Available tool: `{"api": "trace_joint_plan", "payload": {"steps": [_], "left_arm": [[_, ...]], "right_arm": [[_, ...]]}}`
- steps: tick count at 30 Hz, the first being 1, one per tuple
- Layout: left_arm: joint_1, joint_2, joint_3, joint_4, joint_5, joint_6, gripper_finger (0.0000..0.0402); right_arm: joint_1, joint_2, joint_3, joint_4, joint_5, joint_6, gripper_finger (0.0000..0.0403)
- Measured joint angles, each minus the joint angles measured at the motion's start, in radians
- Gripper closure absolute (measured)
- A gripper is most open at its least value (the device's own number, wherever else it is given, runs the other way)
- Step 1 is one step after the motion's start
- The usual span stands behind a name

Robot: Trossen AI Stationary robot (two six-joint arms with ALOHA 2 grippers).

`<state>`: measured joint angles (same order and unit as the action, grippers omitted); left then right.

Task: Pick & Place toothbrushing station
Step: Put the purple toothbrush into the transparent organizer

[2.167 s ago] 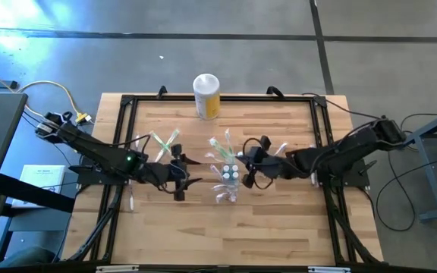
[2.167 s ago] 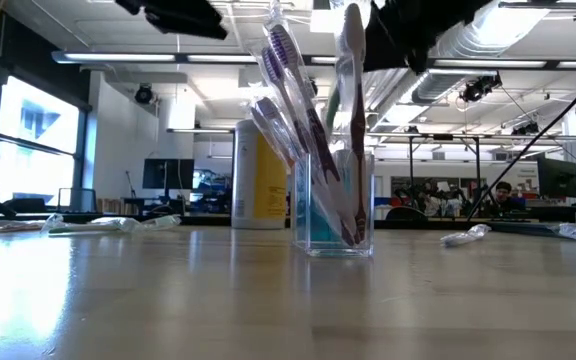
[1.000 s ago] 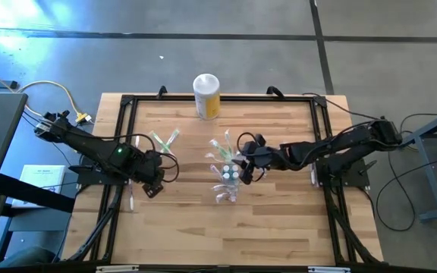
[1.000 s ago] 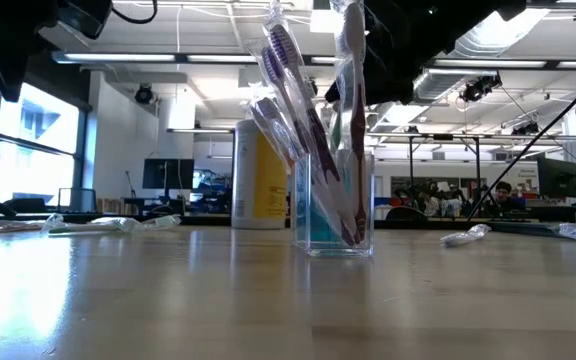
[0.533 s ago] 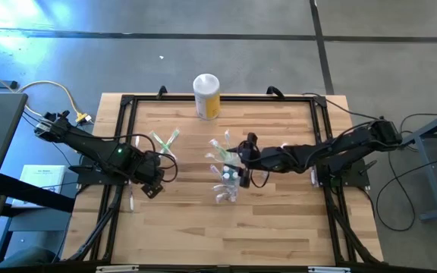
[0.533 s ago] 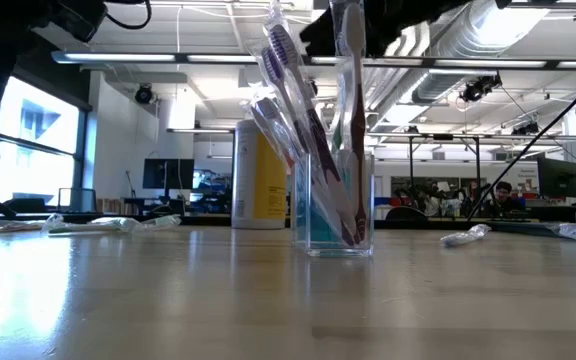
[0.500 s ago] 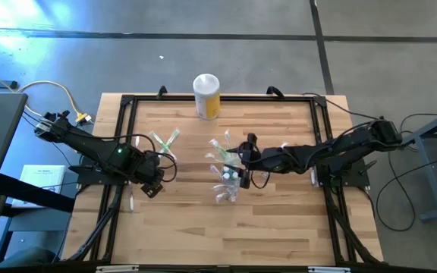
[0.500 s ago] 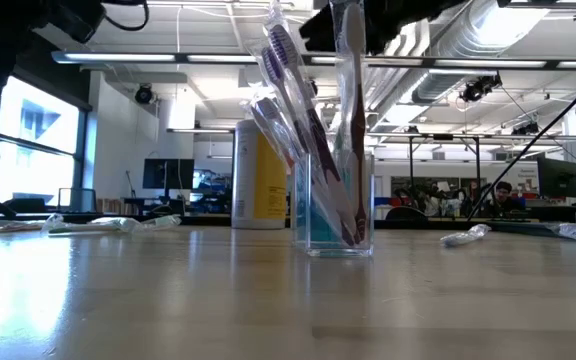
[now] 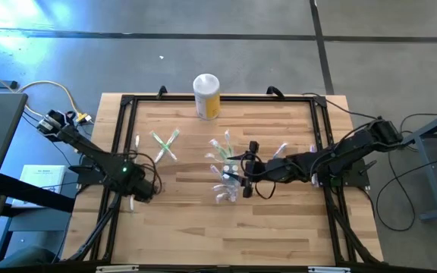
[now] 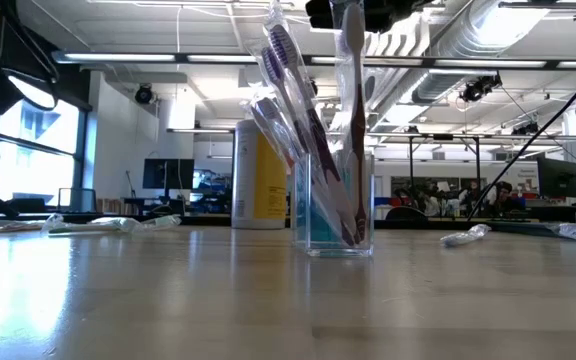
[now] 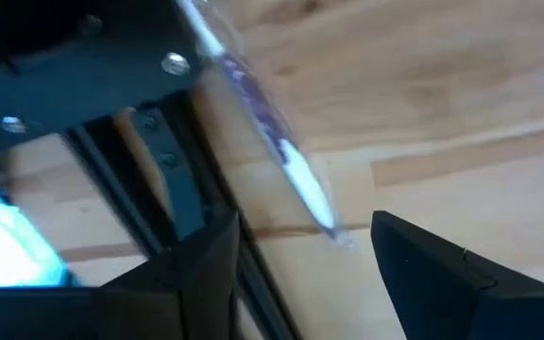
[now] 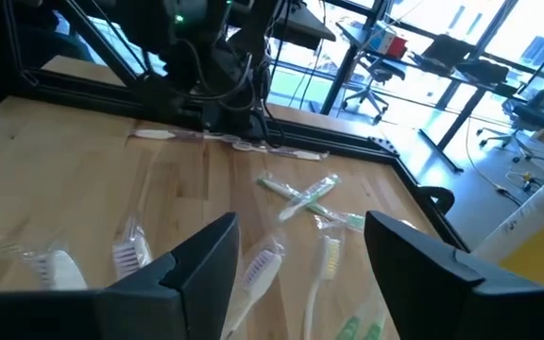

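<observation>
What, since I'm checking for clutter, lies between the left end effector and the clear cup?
A crossed pair of toothbrushes, as the high view shows, lies between the left end effector and the clear cup.

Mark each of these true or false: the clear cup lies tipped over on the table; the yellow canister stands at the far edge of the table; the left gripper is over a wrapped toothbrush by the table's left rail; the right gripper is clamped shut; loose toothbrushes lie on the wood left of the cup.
1. The clear cup lies tipped over. False: the cup stands upright with toothbrushes standing in it.
2. The yellow canister stands at the table's far edge. True.
3. The left gripper is over a wrapped toothbrush by the left rail. True.
4. The right gripper is clamped shut. False: its fingers stand apart above the cup, holding nothing.
5. Loose toothbrushes lie on the wood left of the cup. True.
</observation>
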<state>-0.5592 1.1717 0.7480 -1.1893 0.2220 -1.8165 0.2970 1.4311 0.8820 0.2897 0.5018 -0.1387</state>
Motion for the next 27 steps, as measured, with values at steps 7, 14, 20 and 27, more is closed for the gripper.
{"api": "trace_joint_plan", "payload": {"steps": [7, 14, 20, 27], "left_arm": [[-0.024, 0.000, -0.034, 0.046, -0.014, -0.080, 0.0168], [-0.024, 0.000, -0.150, 0.217, 0.039, -0.056, 0.0168], [-0.024, 0.000, -0.231, 0.278, 0.055, -0.070, 0.0168], [-0.024, -0.003, -0.306, 0.376, 0.093, -0.064, 0.0168]], "right_arm": [[0.000, 0.000, 0.000, 0.002, -0.002, 0.002, 0.0180], [0.000, 0.000, 0.000, 0.002, -0.003, 0.002, 0.0180], [0.012, 0.000, 0.000, 0.001, -0.004, 0.003, 0.0180], [0.031, 0.000, 0.000, 0.001, -0.006, 0.003, 0.0180]]}}
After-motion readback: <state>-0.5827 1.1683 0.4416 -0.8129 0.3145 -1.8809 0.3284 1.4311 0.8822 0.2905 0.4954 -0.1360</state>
